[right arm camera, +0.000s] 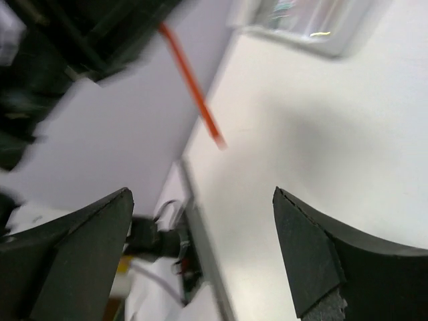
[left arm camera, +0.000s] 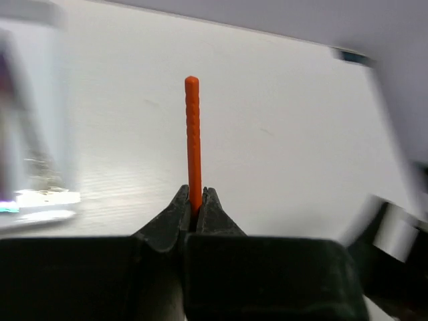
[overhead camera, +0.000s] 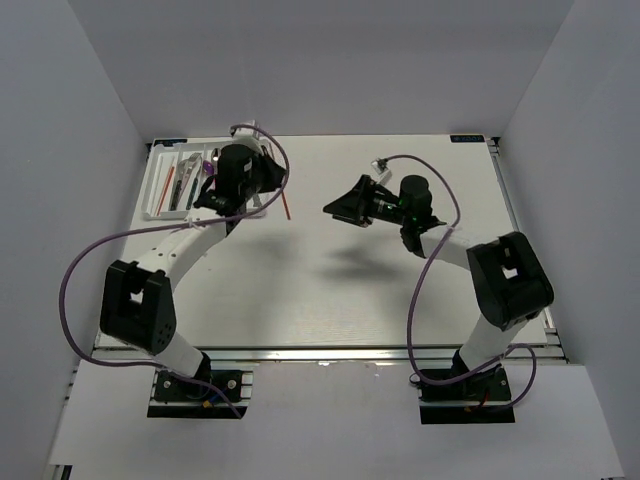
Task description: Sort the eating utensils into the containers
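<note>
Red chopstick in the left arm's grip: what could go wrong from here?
The left jaws pinch the red chopstick low down, with a long length sticking out, so it might swivel or slip free. Reaching out so far, it could also catch a wall of the white tray on the way in.

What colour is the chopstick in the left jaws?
The chopstick is orange-red, ridged near its tip; clearest in the left wrist view.

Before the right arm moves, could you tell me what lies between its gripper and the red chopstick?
Only bare table: the top view shows nothing between the right gripper and the red chopstick pinched by the left gripper.
</note>
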`<action>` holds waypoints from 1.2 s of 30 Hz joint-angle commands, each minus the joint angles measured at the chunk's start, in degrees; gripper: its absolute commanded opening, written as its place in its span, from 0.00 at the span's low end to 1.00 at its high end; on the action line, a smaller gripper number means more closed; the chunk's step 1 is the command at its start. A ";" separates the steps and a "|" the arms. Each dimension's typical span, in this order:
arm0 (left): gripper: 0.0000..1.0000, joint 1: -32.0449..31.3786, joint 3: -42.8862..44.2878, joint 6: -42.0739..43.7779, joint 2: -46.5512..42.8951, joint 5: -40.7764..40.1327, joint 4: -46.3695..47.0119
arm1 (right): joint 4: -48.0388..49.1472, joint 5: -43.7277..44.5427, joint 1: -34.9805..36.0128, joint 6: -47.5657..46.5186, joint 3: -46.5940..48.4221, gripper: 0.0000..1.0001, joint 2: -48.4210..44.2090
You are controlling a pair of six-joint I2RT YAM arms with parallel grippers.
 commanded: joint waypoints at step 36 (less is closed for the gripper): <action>0.04 31.87 38.19 48.76 41.21 -33.58 -5.63 | -34.25 12.96 -1.32 -31.14 -12.67 0.89 -22.99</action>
